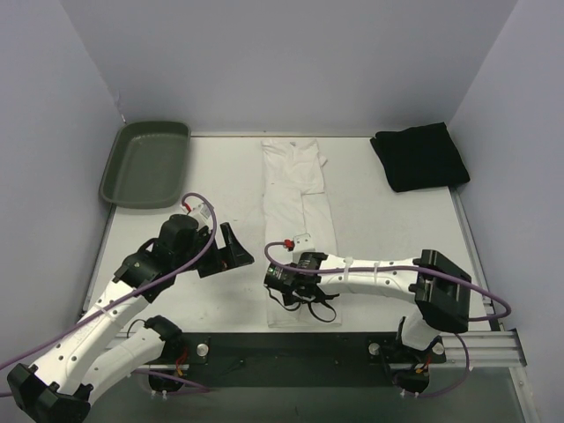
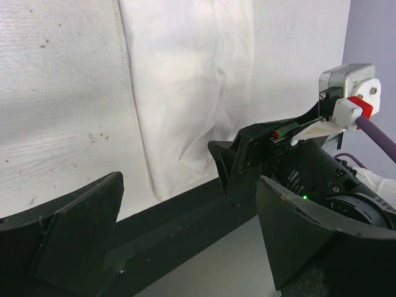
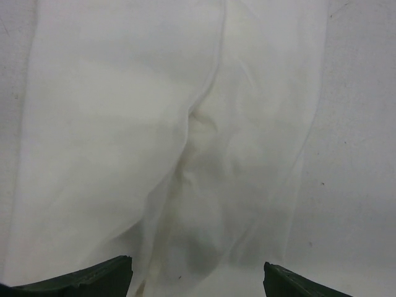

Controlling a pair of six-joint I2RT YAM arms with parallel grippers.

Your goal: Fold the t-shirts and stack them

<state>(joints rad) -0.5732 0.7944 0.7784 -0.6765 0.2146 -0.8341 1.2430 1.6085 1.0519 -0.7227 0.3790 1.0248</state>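
The right gripper (image 1: 310, 304) is hovering, jaws released, over the near end of the white t-shirt (image 1: 300, 198); grabbing only one layer could undo the fold.

white t-shirt (image 1: 300, 207): long folded strip, mid counter (image 1: 220, 176)
black t-shirt (image 1: 419, 159): folded, far right of white t-shirt
tray (image 1: 145, 163): dark green, far left of white t-shirt
right jaws: over white t-shirt's near end
left jaws: just left of white t-shirt, off it
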